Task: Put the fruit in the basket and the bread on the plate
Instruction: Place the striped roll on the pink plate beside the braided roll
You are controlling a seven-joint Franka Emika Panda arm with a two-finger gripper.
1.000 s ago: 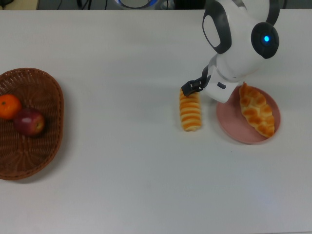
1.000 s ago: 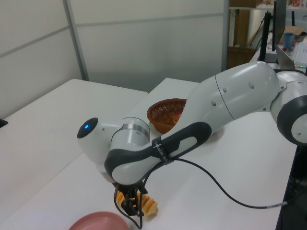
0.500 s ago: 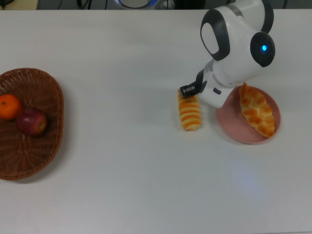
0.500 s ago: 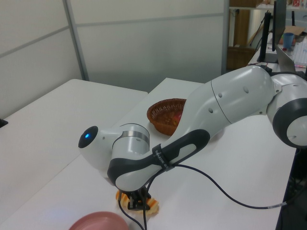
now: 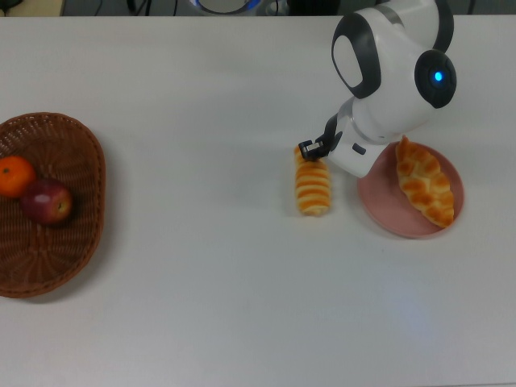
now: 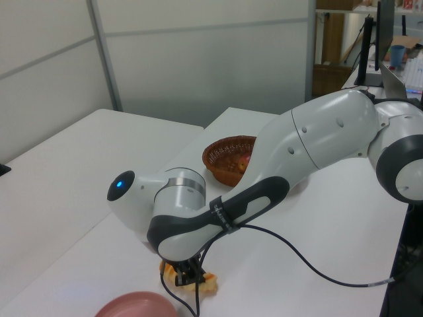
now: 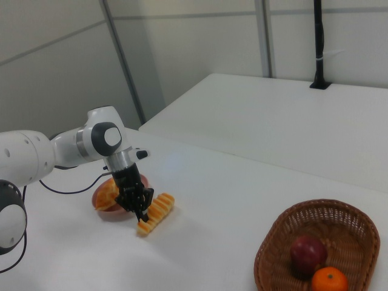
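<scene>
A: Going from the top view's left, what lies on the white surface [image 5: 201, 266]?

B: First the wicker basket [image 5: 81, 242], at the top view's left edge. Inside it are the tangerine [image 5: 14, 176] and the dark red apple [image 5: 47, 201], and they touch each other. In the right view the basket sits at the lower right, with the tangerine in front of the apple.

A: And in the middle?

B: There is the striped loaf [image 5: 313, 188], lying directly on the surface, just beside the pink plate [image 5: 385, 211] but not on it. The gripper [image 5: 311, 150] is down at the loaf's far end in the top view. In the right view the black gripper stands right at the loaf, near its left end.

A: Are the fingers closed on this loaf?

B: Yes, though it is hard to see. The arm's white body covers most of the gripper in the top view and the left view, and in the right view the fingers are one dark shape.

A: What is at the top view's right?

B: The pink plate, with the braided loaf [image 5: 424, 181] lying across it. The arm's white wrist hangs over the plate's far-left rim.
</scene>
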